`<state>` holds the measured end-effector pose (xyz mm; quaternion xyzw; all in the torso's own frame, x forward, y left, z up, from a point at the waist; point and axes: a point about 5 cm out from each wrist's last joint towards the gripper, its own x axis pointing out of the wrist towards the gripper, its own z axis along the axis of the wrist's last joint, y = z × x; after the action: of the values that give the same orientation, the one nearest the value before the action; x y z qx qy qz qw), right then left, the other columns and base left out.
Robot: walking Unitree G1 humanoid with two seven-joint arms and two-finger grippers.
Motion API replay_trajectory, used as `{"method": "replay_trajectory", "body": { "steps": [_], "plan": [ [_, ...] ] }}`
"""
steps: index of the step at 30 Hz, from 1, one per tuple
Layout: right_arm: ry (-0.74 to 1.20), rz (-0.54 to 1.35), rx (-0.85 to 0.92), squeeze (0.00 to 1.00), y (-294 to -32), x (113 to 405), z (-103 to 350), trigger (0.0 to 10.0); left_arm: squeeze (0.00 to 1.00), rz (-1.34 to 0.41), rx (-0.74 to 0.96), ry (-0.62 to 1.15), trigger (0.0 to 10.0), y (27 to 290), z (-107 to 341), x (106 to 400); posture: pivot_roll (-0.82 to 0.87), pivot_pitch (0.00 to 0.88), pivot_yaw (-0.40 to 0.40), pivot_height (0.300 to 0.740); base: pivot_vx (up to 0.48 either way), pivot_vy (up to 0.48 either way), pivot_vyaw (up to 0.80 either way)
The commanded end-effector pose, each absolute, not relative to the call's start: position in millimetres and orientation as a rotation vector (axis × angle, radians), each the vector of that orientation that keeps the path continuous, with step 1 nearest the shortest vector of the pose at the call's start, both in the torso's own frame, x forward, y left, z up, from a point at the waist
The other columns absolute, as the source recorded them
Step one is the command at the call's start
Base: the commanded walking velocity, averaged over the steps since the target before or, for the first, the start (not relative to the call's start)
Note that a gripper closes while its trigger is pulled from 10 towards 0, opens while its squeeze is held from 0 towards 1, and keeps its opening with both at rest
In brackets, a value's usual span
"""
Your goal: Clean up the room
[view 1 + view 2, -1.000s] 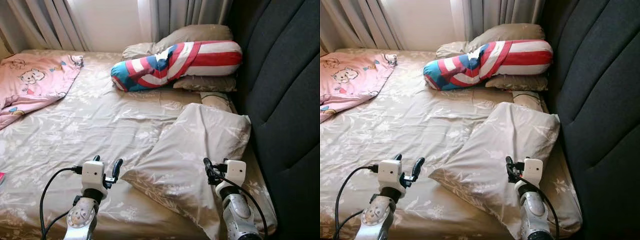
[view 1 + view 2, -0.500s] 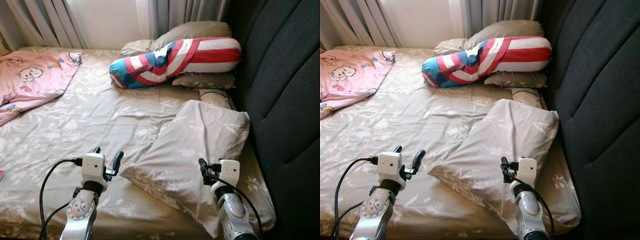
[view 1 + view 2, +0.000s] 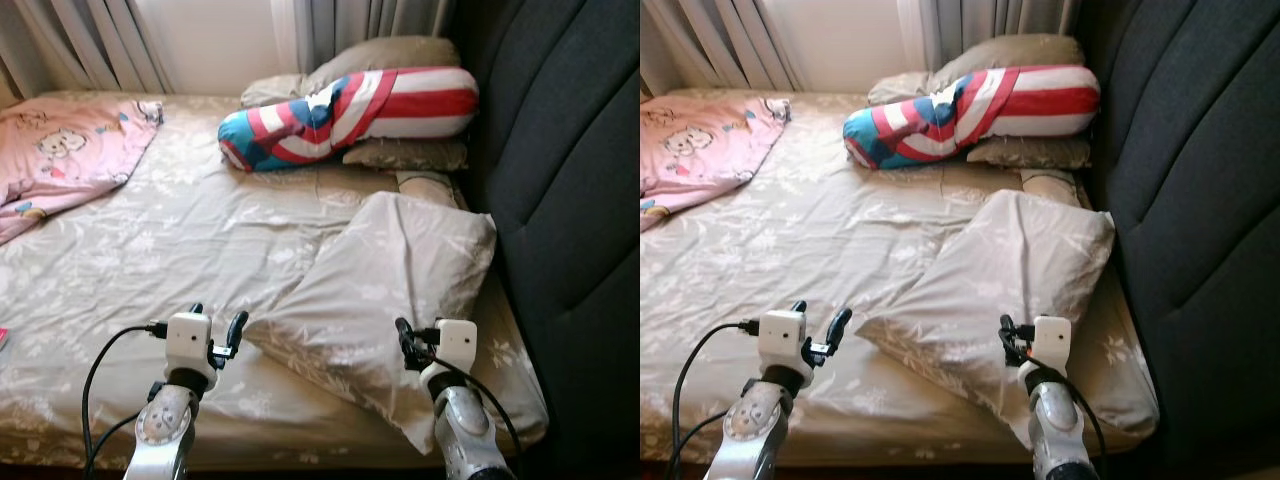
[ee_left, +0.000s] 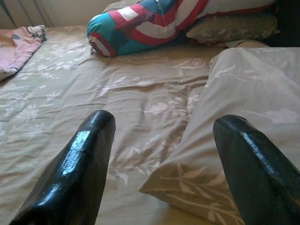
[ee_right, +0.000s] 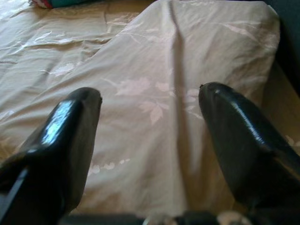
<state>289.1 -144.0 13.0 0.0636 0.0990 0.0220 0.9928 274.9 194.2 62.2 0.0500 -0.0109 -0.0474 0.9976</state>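
Beige floral sheet (image 3: pixel 170 250) covers the bed, wrinkled across its middle. A loose pillow (image 3: pixel 390 290) in matching beige floral fabric lies askew on the right half of the bed, its far right corner up against the dark upholstered headboard (image 3: pixel 570 200) and its near end reaching the near edge of the mattress.

At the far end, a red, white and blue striped bolster (image 3: pixel 345 115) rests across two stacked beige pillows (image 3: pixel 400 155) next to the headboard. A pink cartoon-print blanket (image 3: pixel 60 160) lies crumpled at the far left of the bed. Grey curtains (image 3: pixel 90 40) hang behind the bed.

Left gripper (image 4: pixel 161 154) is held over the near part of the sheet, just left of the loose pillow's near left corner; its two black fingers (image 4: pixel 79 164) stand spread apart, holding nothing. A black cable (image 3: pixel 100 370) loops from its wrist.

Right gripper (image 5: pixel 150 136) is held low over the near part of the loose pillow; its fingers (image 5: pixel 239 140) are likewise spread wide with pillow fabric visible between them. Contact with the fabric cannot be confirmed.
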Motion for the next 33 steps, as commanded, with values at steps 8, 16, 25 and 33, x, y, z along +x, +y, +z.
{"method": "replay_trajectory", "body": {
  "steps": [8, 16, 25, 33],
  "plan": [
    [0.224, 0.067, 0.138, 0.0, -139.5, 287.7, 9.8, 10.0, 0.0, -0.095, 0.078, 0.026, 10.0, 194.9, 52.6, 273.4, 0.02, 0.077, -0.04, 0.666, 0.0, 0.0, 0.0],
    [0.265, 0.09, 0.133, 0.0, -135.2, 286.7, 5.7, 10.0, 0.0, -0.108, 0.076, 0.042, 10.0, 192.4, 48.6, 273.7, 0.02, 0.067, -0.037, 0.666, 0.0, 0.0, 0.0],
    [0.249, 0.098, 0.152, 0.0, -133.1, 287.0, 7.3, 10.0, 0.0, -0.109, 0.075, 0.042, 10.0, 193.3, 48.5, 274.7, 0.03, 0.073, -0.034, 0.666, 0.0, 0.0, 0.0],
    [0.239, 0.114, 0.169, 0.0, -130.5, 289.4, 9.8, 10.0, 0.0, -0.097, 0.079, 0.038, 10.0, 196.8, 50.6, 278.3, 0.03, 0.098, -0.036, 0.666, 0.0, 0.0, 0.0]
  ]
}}
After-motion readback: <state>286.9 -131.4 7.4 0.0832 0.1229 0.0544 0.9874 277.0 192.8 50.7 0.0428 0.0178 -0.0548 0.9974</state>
